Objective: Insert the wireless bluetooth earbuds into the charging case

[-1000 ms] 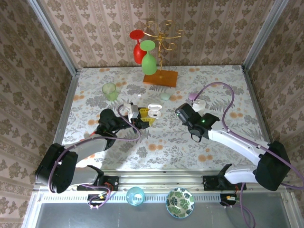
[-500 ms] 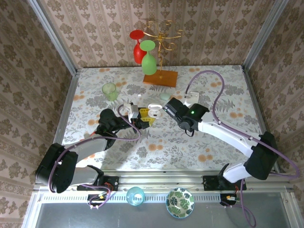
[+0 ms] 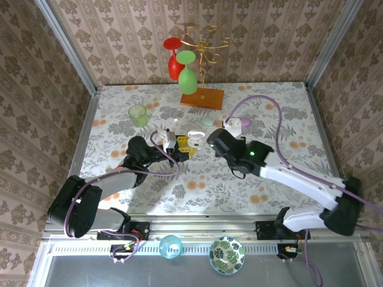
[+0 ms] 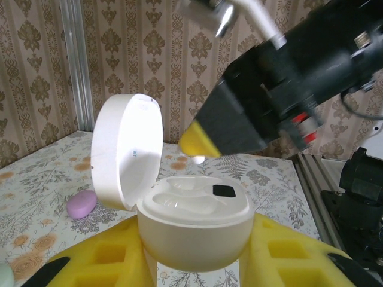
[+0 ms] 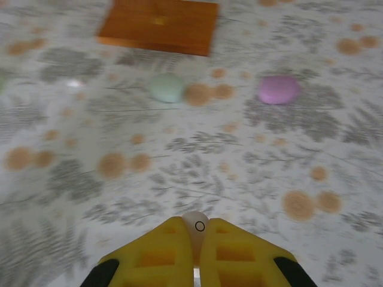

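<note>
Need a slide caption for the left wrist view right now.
Left gripper, jaws clamped on the open charging case; right gripper hovers close by, pinching an earbud.

Open charging case [image 4: 192, 230]: smooth, glossy white plastic. Earbud [image 5: 194, 225]: smooth, pale plastic. The fingers [image 4: 293, 257] of the left gripper [image 4: 192, 242] look matt yellow. On the far side, a wooden base [image 3: 202, 98] carries a shiny gold metal rack [image 3: 203, 42].

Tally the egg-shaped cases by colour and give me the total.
White case, lid open: 1
Mint green case: 1
Lilac case: 1
Total: 3
</note>
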{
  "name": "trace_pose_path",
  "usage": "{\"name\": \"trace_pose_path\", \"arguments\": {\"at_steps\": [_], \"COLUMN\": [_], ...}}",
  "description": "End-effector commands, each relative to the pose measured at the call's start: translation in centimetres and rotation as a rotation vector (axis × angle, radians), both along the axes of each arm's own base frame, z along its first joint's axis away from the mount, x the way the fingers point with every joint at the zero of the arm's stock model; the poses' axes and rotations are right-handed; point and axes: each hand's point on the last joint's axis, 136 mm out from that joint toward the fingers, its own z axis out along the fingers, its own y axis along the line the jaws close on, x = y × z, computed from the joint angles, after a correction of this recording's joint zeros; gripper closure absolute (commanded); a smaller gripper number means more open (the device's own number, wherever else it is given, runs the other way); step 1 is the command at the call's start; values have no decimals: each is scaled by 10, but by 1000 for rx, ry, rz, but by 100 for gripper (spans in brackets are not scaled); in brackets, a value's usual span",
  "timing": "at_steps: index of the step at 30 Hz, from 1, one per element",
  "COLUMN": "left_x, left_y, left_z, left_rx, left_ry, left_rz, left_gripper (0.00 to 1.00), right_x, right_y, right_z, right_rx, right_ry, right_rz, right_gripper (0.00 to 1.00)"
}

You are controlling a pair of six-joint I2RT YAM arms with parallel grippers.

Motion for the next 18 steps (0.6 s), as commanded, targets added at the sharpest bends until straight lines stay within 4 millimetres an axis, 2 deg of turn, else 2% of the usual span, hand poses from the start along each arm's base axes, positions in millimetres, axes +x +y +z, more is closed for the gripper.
{"name": "trace_pose_path", "arguments": {"at_steps": [1, 7, 10, 18], "left_x": [1, -1, -3, -7], "left_y": [-1, -1, -2, -1], "left_z": [23, 26, 28, 27], "left_rx": [-51, -59, -63, -60], "left_ry": [-58, -51, -50, -44], "left_rz": [-7, -24, -33, -43], "left_gripper": [74, 74, 74, 74], "right_x": [-6, -24, -27, -25], "right_y": [39, 73, 86, 92], "right_z": [37, 57, 59, 57], "right_rx": [147, 238, 269, 279], "right_ry": [-123, -196, -213, -218], "right_rz": [255, 506, 568, 583], "right_gripper": [96, 97, 97, 97]}}
